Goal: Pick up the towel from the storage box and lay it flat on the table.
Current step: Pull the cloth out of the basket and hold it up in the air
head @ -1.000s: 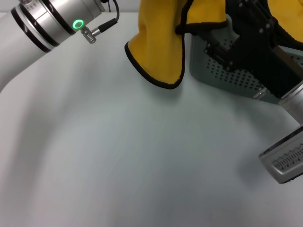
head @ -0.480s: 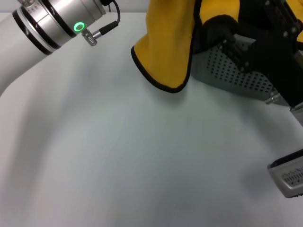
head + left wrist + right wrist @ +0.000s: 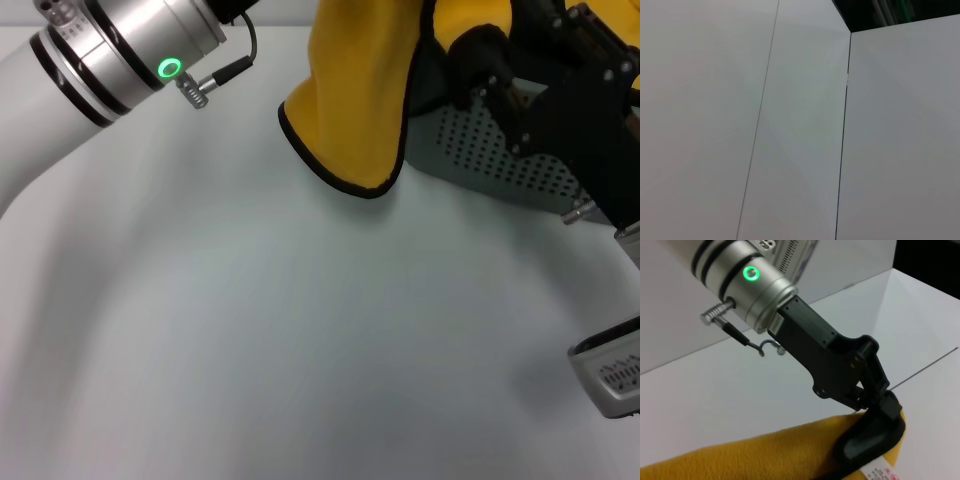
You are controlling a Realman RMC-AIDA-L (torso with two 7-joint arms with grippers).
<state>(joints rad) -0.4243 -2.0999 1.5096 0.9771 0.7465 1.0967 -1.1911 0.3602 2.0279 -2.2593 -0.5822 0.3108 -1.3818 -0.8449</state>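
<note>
You have one yellow cloth towel with thin black edging point(image 3: 355, 90), and it hangs in the air at the far side of the plain white smooth table point(image 3: 250, 330). Its rounded lower corner drops in front of the left end of the one grey-green perforated plastic storage box point(image 3: 490, 150). From the head view you cannot tell whether that corner touches the tabletop.

Two grippers are at work. The black right gripper point(image 3: 478, 55) sits above the box's near wall, its fingers closing on a fold of the towel. In the right wrist view, the left gripper point(image 3: 876, 416) is clamped on the towel's upper edge point(image 3: 765, 450), beside a small white label. In the head view, only the left arm's silver wrist with its green light point(image 3: 168, 68) shows, at the far left.

All the room for moving lies on your near side and to the left of the towel. The box and right arm crowd the far right. The left wrist view shows only white panels point(image 3: 800, 125) with thin seams.
</note>
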